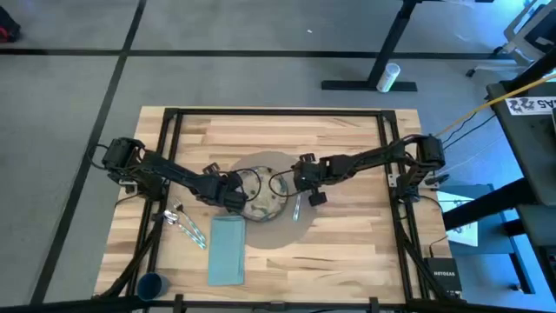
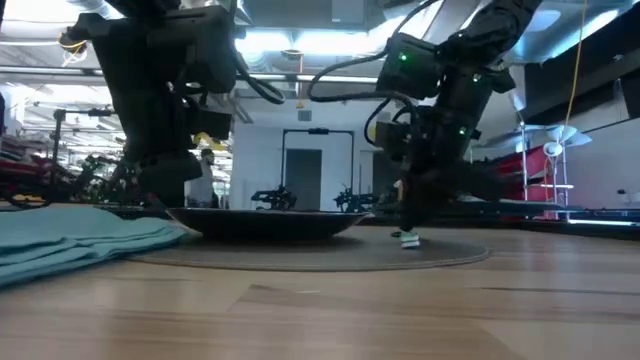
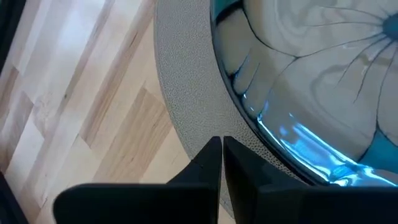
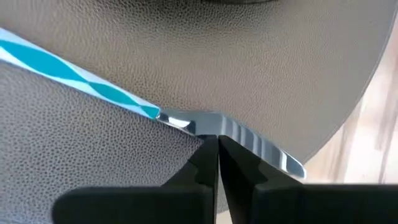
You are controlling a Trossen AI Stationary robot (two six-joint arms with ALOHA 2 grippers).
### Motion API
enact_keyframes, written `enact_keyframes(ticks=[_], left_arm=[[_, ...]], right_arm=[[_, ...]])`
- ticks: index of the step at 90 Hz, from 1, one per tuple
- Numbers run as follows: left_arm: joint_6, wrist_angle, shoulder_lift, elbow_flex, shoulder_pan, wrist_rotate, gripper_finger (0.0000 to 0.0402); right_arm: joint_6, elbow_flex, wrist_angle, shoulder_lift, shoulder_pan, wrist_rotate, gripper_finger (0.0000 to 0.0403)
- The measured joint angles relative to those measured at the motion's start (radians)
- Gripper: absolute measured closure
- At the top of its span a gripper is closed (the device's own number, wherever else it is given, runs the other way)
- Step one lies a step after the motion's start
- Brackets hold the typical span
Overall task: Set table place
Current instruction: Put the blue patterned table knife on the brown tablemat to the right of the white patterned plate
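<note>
The table (image 1: 347,252) is a big wooden top made of pale and tan strips, with a thin black frame, and it is sitting on a grey floor with dark lines. In the low view the room behind is looking bright, with ceiling lights and a dark doorway. A round grey-brown placemat (image 1: 276,228) is lying near the middle of the table, and a speckled plate (image 1: 261,205) is sitting on it. A teal napkin (image 1: 227,249) is lying just beside the mat, some silver cutlery (image 1: 187,226) is lying near it, and a small dark-blue cup (image 1: 151,284) is standing at the table's corner. The left gripper (image 3: 221,146) is hanging at the plate's rim with its jaws pressed together, holding nothing. The right gripper (image 4: 217,142) is shut and empty just above what is probably a knife (image 4: 249,142), which is lying on the mat beside the plate
</note>
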Motion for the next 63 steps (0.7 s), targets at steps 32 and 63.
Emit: enact_keyframes(ticks=[32,63], left_arm=[[0.007,0.000,0.000,0.000,0.000,0.000,0.0401],[0.004,0.000,0.000,0.000,0.000,0.000,0.0402]], right_arm=[[0.001,0.000,-0.029,0.000,-0.011,0.003,0.0403],[0.002,0.001,-0.025,-0.001,-0.038,-0.020,0.0403]])
